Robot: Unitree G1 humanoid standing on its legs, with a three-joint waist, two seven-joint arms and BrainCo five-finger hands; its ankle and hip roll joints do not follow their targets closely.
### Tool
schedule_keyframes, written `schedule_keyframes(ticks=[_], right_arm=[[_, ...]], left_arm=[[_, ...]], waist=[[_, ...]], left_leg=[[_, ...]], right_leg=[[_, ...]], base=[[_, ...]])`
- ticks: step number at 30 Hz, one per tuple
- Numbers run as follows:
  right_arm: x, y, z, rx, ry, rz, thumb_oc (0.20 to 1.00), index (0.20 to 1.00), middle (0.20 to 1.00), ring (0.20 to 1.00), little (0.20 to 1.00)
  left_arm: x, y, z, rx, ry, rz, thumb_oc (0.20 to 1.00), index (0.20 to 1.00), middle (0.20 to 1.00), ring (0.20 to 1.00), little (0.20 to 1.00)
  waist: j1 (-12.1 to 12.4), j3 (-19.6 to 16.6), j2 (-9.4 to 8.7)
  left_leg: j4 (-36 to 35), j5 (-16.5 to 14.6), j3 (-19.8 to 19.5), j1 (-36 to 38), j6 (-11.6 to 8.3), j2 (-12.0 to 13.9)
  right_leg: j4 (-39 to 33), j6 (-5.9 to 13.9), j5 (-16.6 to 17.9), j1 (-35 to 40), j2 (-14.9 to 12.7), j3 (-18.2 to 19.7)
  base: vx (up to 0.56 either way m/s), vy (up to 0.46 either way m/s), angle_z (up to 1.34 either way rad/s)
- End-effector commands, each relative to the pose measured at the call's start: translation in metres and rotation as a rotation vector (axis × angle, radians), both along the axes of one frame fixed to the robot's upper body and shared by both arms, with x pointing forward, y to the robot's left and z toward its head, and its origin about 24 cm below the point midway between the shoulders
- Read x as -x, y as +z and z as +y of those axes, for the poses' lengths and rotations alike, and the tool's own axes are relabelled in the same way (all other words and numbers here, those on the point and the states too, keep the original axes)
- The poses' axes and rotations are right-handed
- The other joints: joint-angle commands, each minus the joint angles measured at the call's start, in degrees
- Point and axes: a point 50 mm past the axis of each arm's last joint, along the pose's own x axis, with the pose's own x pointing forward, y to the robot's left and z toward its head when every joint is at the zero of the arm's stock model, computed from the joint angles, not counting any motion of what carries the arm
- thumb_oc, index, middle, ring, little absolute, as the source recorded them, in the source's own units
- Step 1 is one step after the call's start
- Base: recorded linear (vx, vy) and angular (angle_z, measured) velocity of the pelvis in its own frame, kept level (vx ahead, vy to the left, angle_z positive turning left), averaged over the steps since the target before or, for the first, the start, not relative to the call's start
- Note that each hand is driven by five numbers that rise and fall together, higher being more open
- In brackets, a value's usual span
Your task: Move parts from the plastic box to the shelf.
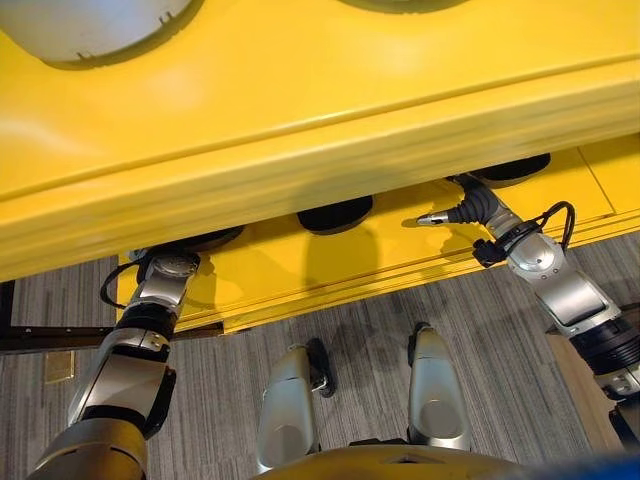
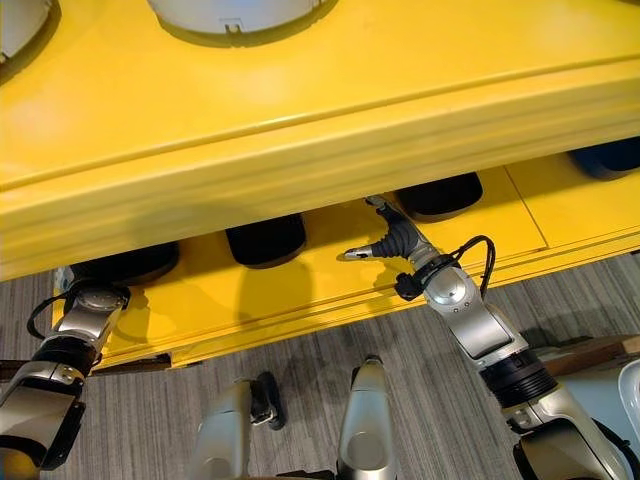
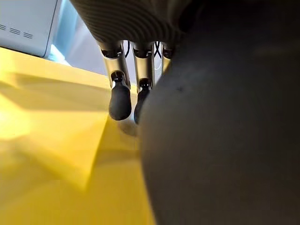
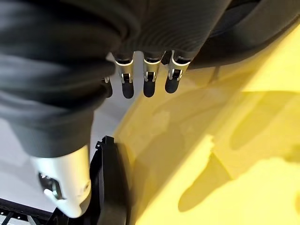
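left hand fingers hidden behind a dark part on the yellow shelf, grip unreadable; right hand released, mid-task.

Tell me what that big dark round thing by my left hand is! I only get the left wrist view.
Observer: Likely one of the black round parts lined along the yellow shelf's lower level; the left hand reaches in there.
Operator: Where's my other hand?
Observer: The right hand is at that level too, before another black part.
Operator: Anything on top?
Observer: Pale grey round parts rest on the upper level.
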Motion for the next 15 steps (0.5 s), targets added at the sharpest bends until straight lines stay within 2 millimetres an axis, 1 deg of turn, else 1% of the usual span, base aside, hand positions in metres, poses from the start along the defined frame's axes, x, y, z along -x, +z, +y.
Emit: schedule_keyframes(ticks=[1, 7, 13, 14, 15], right_arm=[[0.0017, 0.0297, 0.0153, -0.051, 0.076, -0.119, 1.000, 1.000, 1.000, 1.000, 1.000], [0.0015, 0.0279, 0.0149, -0.052, 0.069, -0.113, 1.000, 1.000, 1.000, 1.000, 1.000], [0.0008, 0.0281, 0.0157, -0.048, 0.064, -0.113, 1.000, 1.000, 1.000, 1.000, 1.000], [0.0008, 0.0277, 0.0156, -0.048, 0.064, -0.113, 1.000, 1.000, 1.000, 1.000, 1.000], [0.0007, 0.0280, 0.0159, -0.049, 0.064, -0.112, 1.000, 1.000, 1.000, 1.000, 1.000]], left_arm=[[-0.0028, 0.0226, 0.0131, -0.109, 0.009, -0.046, 0.200, 0.200, 0.200, 0.200, 0.200], [0.0019, 0.0137, 0.0150, -0.112, 0.016, -0.015, 0.200, 0.200, 0.200, 0.200, 0.200], [0.0040, 0.0143, 0.0211, -0.106, 0.041, -0.010, 0.200, 0.200, 0.200, 0.200, 0.200], [0.0045, 0.0145, 0.0217, -0.123, 0.048, -0.007, 0.495, 0.495, 0.495, 0.495, 0.495], [0.0051, 0.0141, 0.0219, -0.129, 0.055, -0.008, 0.859, 0.859, 0.859, 0.859, 0.859]], waist=[[1.22, -1.73, -0.57], [1.35, -1.57, -0.62], [1.40, -1.27, -0.79], [1.41, -1.24, -0.79], [1.42, -1.21, -0.79]], left_leg=[[-4.55, -0.26, 2.05, 4.31, 1.51, -1.54], [-4.54, -0.23, 1.92, 4.41, 1.67, -1.66], [-4.27, -0.36, 1.96, 4.40, 1.76, -1.62], [-4.15, -0.44, 1.95, 4.34, 1.79, -1.59], [-4.10, -0.46, 1.93, 4.27, 1.79, -1.59]], right_leg=[[2.45, -3.83, -1.38, 1.36, 4.26, 0.02], [2.64, -3.75, -1.22, 1.29, 4.20, -0.07], [2.81, -3.66, -1.07, 1.19, 4.05, -0.20], [2.90, -3.67, -1.09, 1.12, 4.02, -0.21], [2.98, -3.66, -1.13, 1.03, 4.03, -0.18]], base=[[0.00, 0.000, 0.00], [0.00, 0.000, 0.00], [0.00, 0.000, 0.00], [0.00, 0.000, 0.00], [0.00, 0.000, 0.00]])
